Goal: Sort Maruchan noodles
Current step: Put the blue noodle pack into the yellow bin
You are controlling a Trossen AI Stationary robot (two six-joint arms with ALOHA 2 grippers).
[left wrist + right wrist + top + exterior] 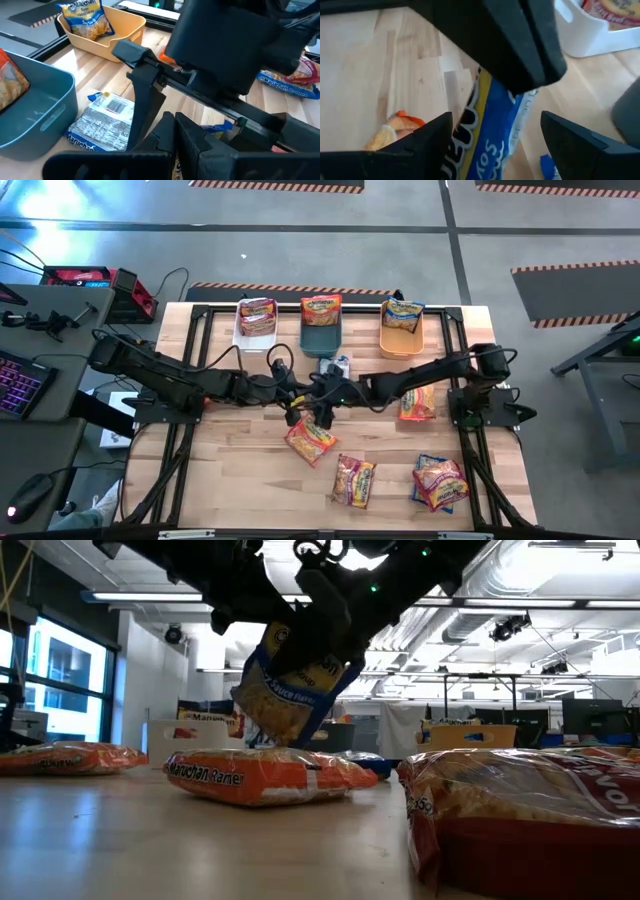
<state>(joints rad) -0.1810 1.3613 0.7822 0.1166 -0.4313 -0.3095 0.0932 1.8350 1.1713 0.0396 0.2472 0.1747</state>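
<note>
Both arms meet above the middle of the wooden bench (230,470), just on the near side of the teal bin (321,335). The left tool (298,406) is pressed together on the top edge of a blue-and-yellow noodle packet (290,690), which hangs clear of the bench, tilted, in the low view. The right tool (322,412) sits right beside the same packet with its fingers (580,147) spread wide on either side of the blue wrapper, not gripping it. The teal bin stands in a row at the far edge of the bench and holds an orange packet (321,309); to its left the white bin (256,326) holds a pink-red packet (257,314), and to its right the orange bin (401,332) holds a blue-and-yellow packet (403,314). Just in front of the teal bin a packet lies face down showing its white barcoded back (102,120). Nearer than the tools, an orange packet (310,440) lies just below them, a pink-red packet (354,479) lies farther toward the near edge, and a pink-red packet (440,479) rests on top of a blue one (426,492) off toward the right-hand near corner. One more orange packet (417,404) lies under the right arm, below the orange bin.
</note>
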